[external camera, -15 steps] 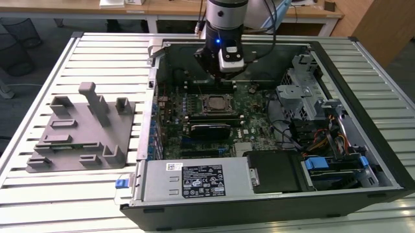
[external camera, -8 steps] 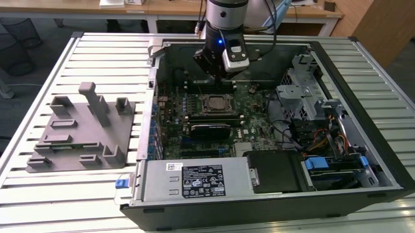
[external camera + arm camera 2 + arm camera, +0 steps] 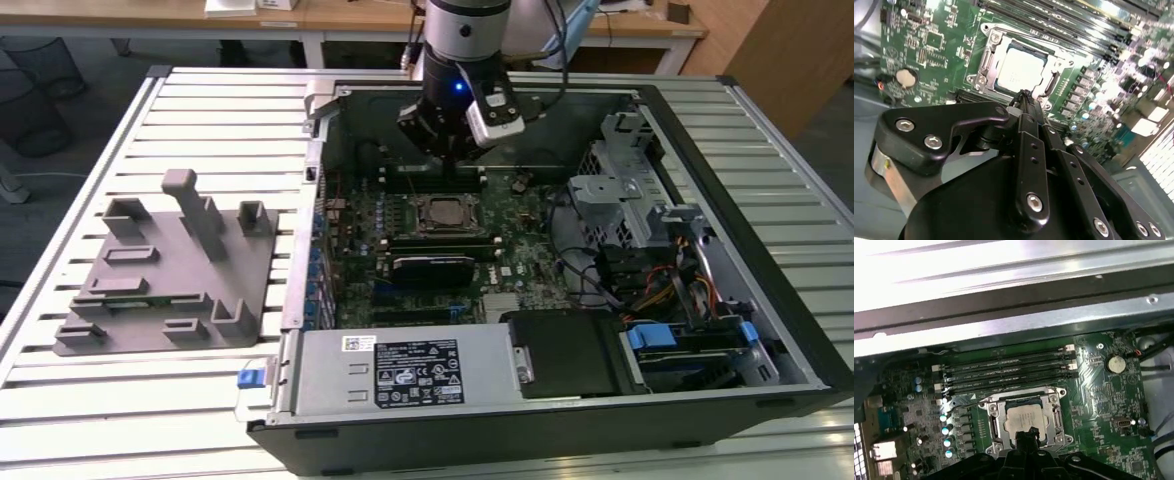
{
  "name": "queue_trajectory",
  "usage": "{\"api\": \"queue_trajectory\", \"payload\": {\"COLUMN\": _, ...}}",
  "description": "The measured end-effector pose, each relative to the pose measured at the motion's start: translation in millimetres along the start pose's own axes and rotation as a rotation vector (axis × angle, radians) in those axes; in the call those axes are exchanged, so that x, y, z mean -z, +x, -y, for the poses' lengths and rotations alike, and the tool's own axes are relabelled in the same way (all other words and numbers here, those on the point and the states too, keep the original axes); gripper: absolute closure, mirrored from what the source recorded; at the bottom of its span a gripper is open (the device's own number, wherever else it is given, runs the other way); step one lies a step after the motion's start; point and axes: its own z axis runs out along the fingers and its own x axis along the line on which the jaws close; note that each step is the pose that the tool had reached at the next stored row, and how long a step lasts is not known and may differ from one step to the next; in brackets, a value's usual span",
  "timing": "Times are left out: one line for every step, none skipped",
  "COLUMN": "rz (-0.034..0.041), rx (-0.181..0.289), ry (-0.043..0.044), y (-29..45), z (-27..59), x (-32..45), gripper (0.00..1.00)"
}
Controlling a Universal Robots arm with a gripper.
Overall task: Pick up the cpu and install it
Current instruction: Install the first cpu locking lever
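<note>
Shiny silver square cpu (image 3: 1015,71) sits flat in the square metal-framed socket (image 3: 985,61), black gripper (image 3: 1024,96) just above its edge, jaws pinched together on nothing. If it drifts down, I reckon it'd scrape the lid or stress the socket

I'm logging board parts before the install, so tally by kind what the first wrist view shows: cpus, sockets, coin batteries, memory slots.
cpu: 1
socket: 1
coin battery: 1
memory slots: 4
Total: 7
</note>
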Motion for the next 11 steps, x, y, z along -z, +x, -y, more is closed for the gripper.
{"api": "queue_trajectory", "payload": {"rz": -0.0004, "rx": 0.018, "ry": 0.0000, "y": 0.0, "z": 0.0, "x": 0.0, "gripper": 0.89}}
{"api": "queue_trajectory", "payload": {"rz": -0.0008, "rx": 0.037, "ry": 0.0000, "y": 0.0, "z": 0.0, "x": -0.1, "gripper": 0.89}}
{"api": "queue_trajectory", "payload": {"rz": -0.0013, "rx": 0.056, "ry": 0.0000, "y": 0.0, "z": 0.0, "x": -0.1, "gripper": 0.89}}
{"api": "queue_trajectory", "payload": {"rz": -0.0016, "rx": 0.074, "ry": 0.0000, "y": 0.0, "z": 0.0, "x": -0.2, "gripper": 0.89}}
{"api": "queue_trajectory", "payload": {"rz": -0.0019, "rx": 0.089, "ry": 0.0000, "y": 0.1, "z": 0.0, "x": -0.3, "gripper": 0.89}}
{"api": "queue_trajectory", "payload": {"rz": -0.0020, "rx": 0.096, "ry": -0.0001, "y": 0.5, "z": 0.1, "x": -0.3, "gripper": 0.89}}
{"api": "queue_trajectory", "payload": {"rz": -0.0021, "rx": 0.099, "ry": -0.0001, "y": 1.2, "z": 0.2, "x": -0.4, "gripper": 0.89}}
{"api": "queue_trajectory", "payload": {"rz": -0.0022, "rx": 0.101, "ry": -0.0002, "y": 2.3, "z": 0.4, "x": -0.5, "gripper": 0.89}}
{"api": "queue_trajectory", "payload": {"rz": -0.0022, "rx": 0.102, "ry": 0.0000, "y": 4.0, "z": 0.6, "x": -0.5, "gripper": 0.89}}
{"api": "queue_trajectory", "payload": {"rz": -0.0022, "rx": 0.102, "ry": 0.0000, "y": 6.2, "z": 1.0, "x": -0.5, "gripper": 0.89}}
{"api": "queue_trajectory", "payload": {"rz": -0.0022, "rx": 0.102, "ry": -0.0001, "y": 8.1, "z": 1.3, "x": -0.6, "gripper": 0.89}}
